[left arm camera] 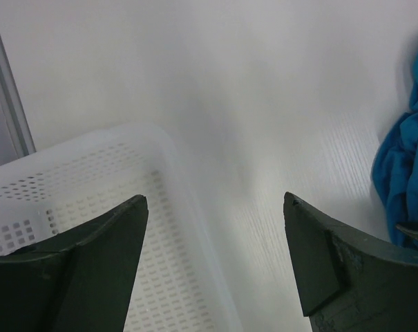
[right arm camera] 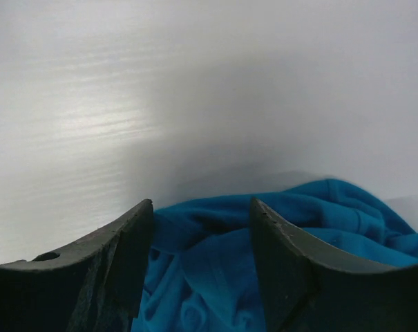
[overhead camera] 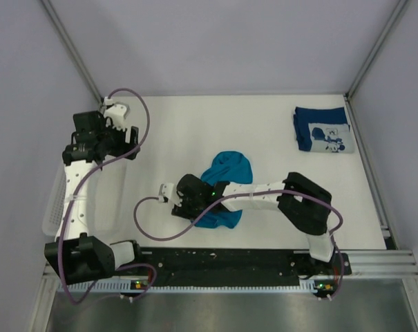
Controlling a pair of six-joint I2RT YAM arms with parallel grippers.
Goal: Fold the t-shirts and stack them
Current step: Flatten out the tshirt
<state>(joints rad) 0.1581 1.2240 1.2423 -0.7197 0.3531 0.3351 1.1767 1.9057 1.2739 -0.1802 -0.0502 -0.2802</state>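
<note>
Currently my right gripper (right arm camera: 200,205) has its jaws apart, unclamped, low over the near-left edge of the crumpled teal t-shirt (overhead camera: 231,168) in the middle of the table (overhead camera: 195,124), so I'd close on one hem layer rather than a wad and pull it flat. My left gripper (left arm camera: 215,200), also apart and empty, hovers by the white mesh basket (left arm camera: 91,180), well away, and should take the opposite edge; the navy t-shirt (overhead camera: 323,129) lies folded far right.

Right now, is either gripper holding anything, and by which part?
Nothing held. Left gripper is open by the basket; right gripper is open over the teal shirt.
</note>
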